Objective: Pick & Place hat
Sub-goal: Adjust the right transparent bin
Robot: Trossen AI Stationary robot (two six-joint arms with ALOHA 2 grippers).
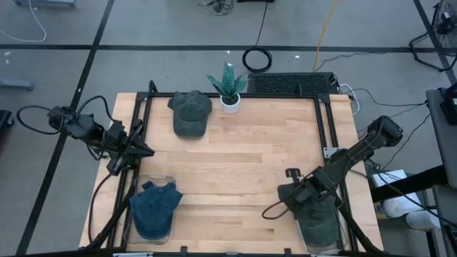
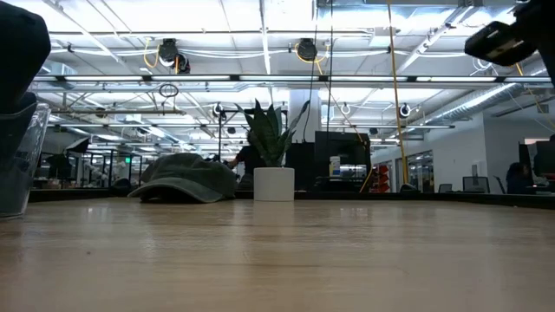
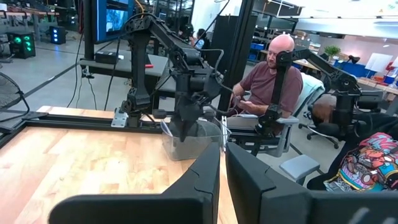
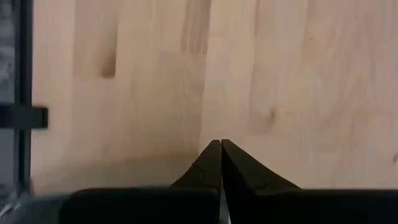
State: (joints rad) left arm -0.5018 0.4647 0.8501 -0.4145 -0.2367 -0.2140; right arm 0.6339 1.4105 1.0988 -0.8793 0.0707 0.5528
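Observation:
Three hats show in the high view. An olive cap (image 1: 190,113) (image 2: 186,178) lies on the table's far side. A blue cap (image 1: 156,208) sits in a clear bin at the near left. A dark green cap (image 1: 320,223) sits in a clear bin at the near right. My right gripper (image 1: 291,191) (image 4: 221,147) is shut, with nothing between its fingers, and points down at the far left edge of that bin. My left gripper (image 1: 146,150) (image 3: 222,158) is shut and hovers at the table's left edge, holding nothing.
A potted plant (image 1: 228,89) (image 2: 273,165) stands at the far edge beside the olive cap. Black frame rails (image 1: 136,128) run along the table's left and right sides. Bare wood (image 1: 235,164) fills the middle. A person (image 3: 267,81) sits beyond the table's right side.

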